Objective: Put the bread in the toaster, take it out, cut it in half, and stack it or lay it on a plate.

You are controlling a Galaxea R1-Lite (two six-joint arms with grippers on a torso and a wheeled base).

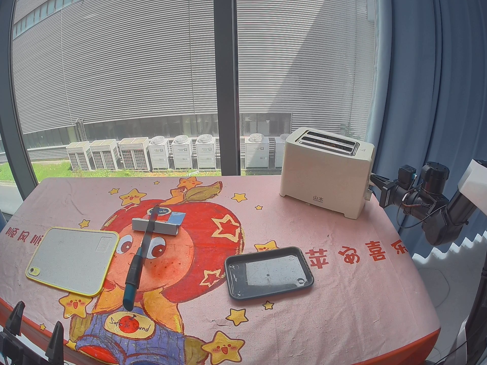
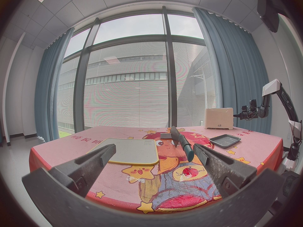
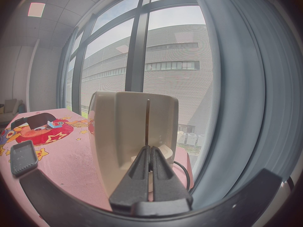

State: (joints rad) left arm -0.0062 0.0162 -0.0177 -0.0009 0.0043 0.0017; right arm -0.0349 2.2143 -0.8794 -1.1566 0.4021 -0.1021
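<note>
Right end effector (image 3: 148, 150) closed, tips at the end of the toaster (image 1: 327, 171), right of centre in the head view, left end effector (image 2: 154, 150) open at lower left, plate (image 1: 269, 272) lower centre, knife (image 1: 139, 259) and cutting board (image 1: 71, 259) left of it.

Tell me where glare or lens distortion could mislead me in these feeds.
Head view: daylight leaves a pale sheen on the dark tray; the window frame bows. Left wrist view: strong fisheye, dark corners, rippled banding on the facade. Right wrist view: the toaster bulges behind the shut right gripper.
</note>
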